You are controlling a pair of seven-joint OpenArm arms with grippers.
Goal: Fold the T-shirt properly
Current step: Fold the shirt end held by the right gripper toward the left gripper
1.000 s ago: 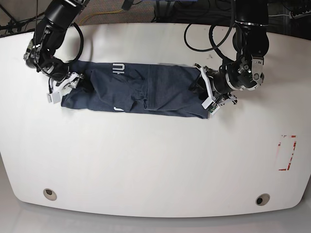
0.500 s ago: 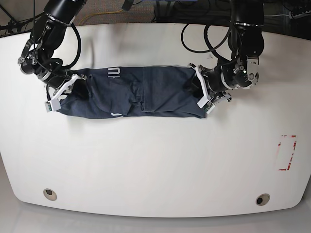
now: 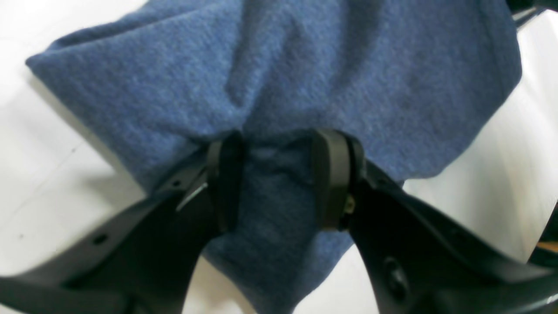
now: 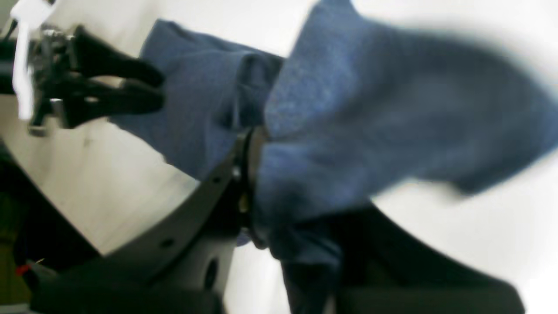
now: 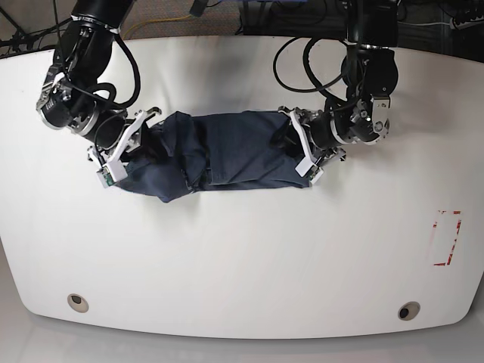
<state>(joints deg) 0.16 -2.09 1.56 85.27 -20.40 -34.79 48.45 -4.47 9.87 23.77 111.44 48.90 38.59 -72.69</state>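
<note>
The dark navy T-shirt lies bunched in a short band across the white table. On the base view's left, my right gripper holds one end. In the right wrist view that gripper is shut on a thick fold of T-shirt, which hides the second finger. On the base view's right, my left gripper is at the other end. Up close, the left gripper has its two black pads standing apart against the T-shirt. No lettering shows.
A red rectangular marking sits near the table's right edge. Two round holes lie along the front edge. Black cables loop behind the left arm at the back.
Both grippers have moved inward toward each other, so the shirt is shorter and more bunched. The right gripper has shut on its end. The white lettering has dropped out of sight.
</note>
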